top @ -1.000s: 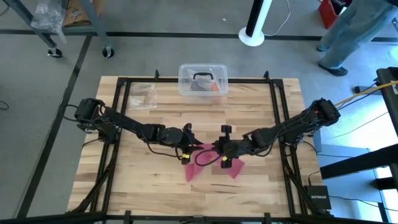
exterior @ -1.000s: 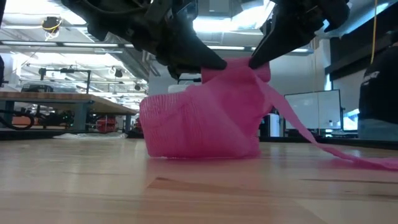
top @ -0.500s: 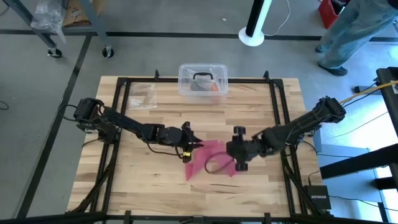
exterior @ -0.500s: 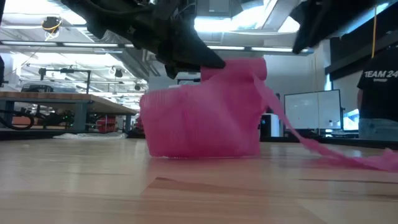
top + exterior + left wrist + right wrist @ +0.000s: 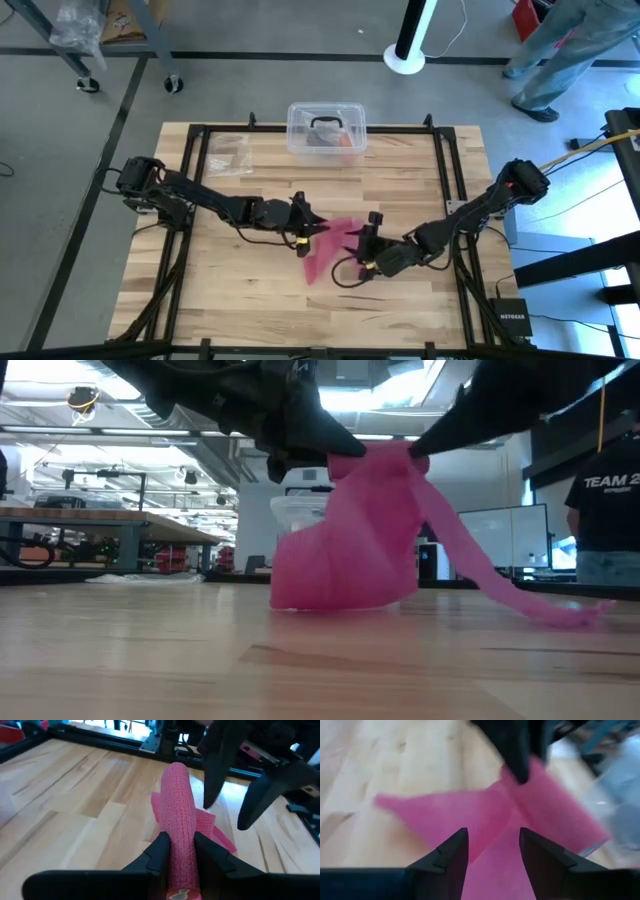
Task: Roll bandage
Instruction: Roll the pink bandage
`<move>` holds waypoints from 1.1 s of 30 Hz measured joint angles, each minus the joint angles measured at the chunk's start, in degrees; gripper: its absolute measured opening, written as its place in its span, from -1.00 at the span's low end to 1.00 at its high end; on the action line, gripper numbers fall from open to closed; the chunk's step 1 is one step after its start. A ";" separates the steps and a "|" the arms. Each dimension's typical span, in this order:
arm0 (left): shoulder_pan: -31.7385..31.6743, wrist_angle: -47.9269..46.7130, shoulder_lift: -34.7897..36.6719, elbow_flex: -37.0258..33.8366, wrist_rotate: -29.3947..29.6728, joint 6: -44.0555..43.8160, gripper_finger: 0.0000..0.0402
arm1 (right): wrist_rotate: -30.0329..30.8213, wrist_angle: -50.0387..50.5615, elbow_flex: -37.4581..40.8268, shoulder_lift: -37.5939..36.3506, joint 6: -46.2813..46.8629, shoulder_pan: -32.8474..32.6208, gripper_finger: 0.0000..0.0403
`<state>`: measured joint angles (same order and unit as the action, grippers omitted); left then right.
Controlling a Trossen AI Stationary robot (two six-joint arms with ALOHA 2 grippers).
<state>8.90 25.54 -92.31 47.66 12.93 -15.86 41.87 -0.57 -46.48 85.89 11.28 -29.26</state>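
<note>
1. The left gripper [image 5: 181, 851] has its jaws closed narrow on the rolled part of the bandage [image 5: 178, 815]; the left wrist view shows the pink roll pinched between the two dark fingers [image 5: 159, 851] and sticking out beyond them.
2. In the high view the left gripper [image 5: 308, 231] sits near the middle of the table [image 5: 420, 175], with the bandage [image 5: 330, 250] spreading from it toward the front edge.
3. The right gripper [image 5: 492, 851] has its jaws spread, and loose pink fabric [image 5: 485, 822] lies in the gap and past it; whether the fingers touch the fabric, I cannot tell.
4. From above, the right gripper [image 5: 368, 255] lies just beside the bandage on the side away from the left gripper, its arm reaching in from the table's right edge.
5. In the low view the bandage [image 5: 350, 535] is lifted at its upper end between the two grippers, a broad sheet hangs down to the table [image 5: 200, 660], and a narrow tail trails off along the wood.
6. A clear plastic box [image 5: 326, 127] with a black handle stands near the far edge of the table, well apart from the bandage.
7. A small clear bag [image 5: 230, 155] lies to that box's left, near the far left corner.
8. A person [image 5: 565, 50] stands on the floor beyond the table's far right corner.
</note>
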 joint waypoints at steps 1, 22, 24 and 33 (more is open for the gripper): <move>-0.13 0.04 0.00 0.00 0.02 -0.52 -0.70 | 1.36 -0.31 0.00 0.16 -0.43 0.04 -0.12; -1.13 0.64 0.07 -0.09 0.43 -6.27 -0.70 | 6.47 -0.91 0.09 3.18 -6.53 2.81 -0.34; -1.08 0.92 0.07 -0.09 0.35 -6.27 -0.70 | 6.57 -0.91 0.09 3.30 -7.30 2.78 -0.51; -1.04 -0.60 4.05 -0.07 0.15 -4.66 -0.70 | 5.74 8.77 -1.59 0.39 -6.64 -0.45 -0.92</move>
<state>7.86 24.94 -88.26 47.59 13.08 -20.51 47.61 8.20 -48.07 86.27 4.64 -29.71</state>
